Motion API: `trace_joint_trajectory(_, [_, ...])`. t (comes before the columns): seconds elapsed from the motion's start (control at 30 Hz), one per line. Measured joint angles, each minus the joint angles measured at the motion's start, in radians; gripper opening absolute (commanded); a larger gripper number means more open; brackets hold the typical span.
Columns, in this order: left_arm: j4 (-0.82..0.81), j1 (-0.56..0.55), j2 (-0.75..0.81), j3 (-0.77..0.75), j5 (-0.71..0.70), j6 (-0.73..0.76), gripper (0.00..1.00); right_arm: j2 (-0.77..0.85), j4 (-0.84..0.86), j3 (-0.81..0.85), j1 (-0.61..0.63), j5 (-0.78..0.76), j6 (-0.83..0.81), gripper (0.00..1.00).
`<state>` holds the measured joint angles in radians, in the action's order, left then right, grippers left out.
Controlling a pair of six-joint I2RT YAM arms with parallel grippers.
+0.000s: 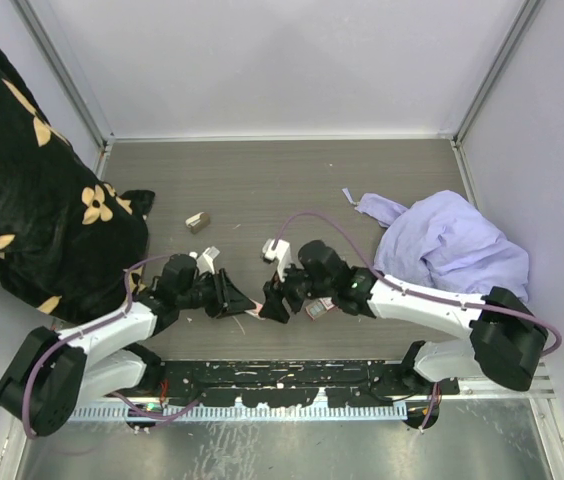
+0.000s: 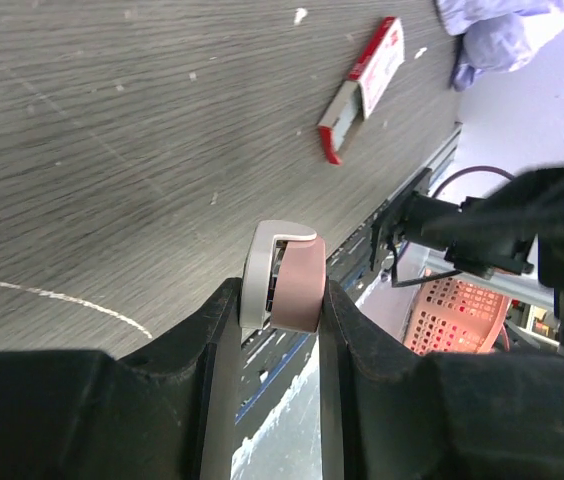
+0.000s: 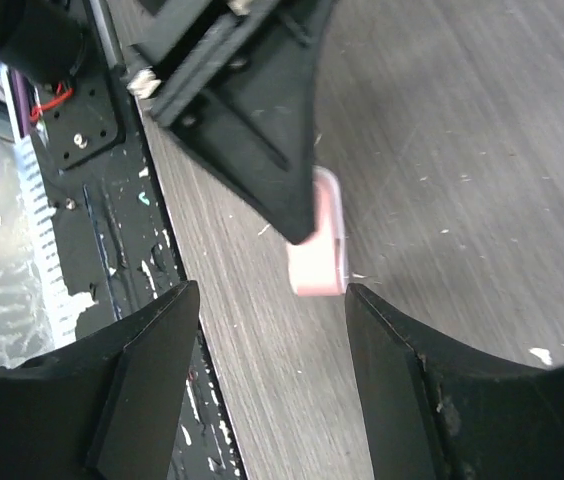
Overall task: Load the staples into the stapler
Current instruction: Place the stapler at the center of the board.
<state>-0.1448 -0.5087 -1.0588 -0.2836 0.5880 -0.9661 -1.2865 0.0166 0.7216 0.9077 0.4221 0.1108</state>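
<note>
Stapler (image 2: 300, 280), small, pink and white, pinched between the fingers of the left gripper (image 2: 280, 296), which is clamped on its two sides, low near the front edge of the table (image 1: 292, 190). Right gripper (image 3: 272, 292) faces it nose to nose, claw spread wide, nothing in it. The stapler's pink end sits at the mouth of that gap and touches neither right finger. The red-and-white staples box (image 2: 362, 88) lies flat on the wood, well apart from the stapler, out toward the purple cloth (image 1: 452, 245) (from above I can see it on the wood just past the right gripper). The box looks slid partly open at one end with the tan tray showing, hard to be sure. Cloth is heaped at the right side of the table. Black blanket (image 1: 22, 180) with tan flowers is piled on the left. Small tan block (image 1: 198, 222) sits on the table beyond the left arm, on its own.
</note>
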Motion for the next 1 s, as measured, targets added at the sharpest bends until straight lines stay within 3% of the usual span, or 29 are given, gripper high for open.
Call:
trace_joint_trajectory(0.2, [-0.021, 0.000, -0.117, 0.000, 0.007, -0.010, 0.01, -0.073, 0.039, -0.013, 0.105, -0.159, -0.040, 0.67])
trace_joint_trajectory(0.5, [-0.001, 0.000, -0.165, -0.010, 0.007, 0.037, 0.49, -0.192, 0.066, -0.013, 0.150, -0.266, -0.065, 0.66])
trace_joint_trajectory(0.83, [0.231, 0.000, -0.072, -0.077, -0.107, 0.182, 0.86, -0.192, 0.080, -0.011, 0.152, -0.298, -0.064, 0.66])
trace_joint_trajectory(1.0, [0.358, 0.000, 0.006, -0.109, -0.192, 0.230, 0.97, -0.192, 0.059, 0.016, 0.166, -0.328, -0.051, 0.66])
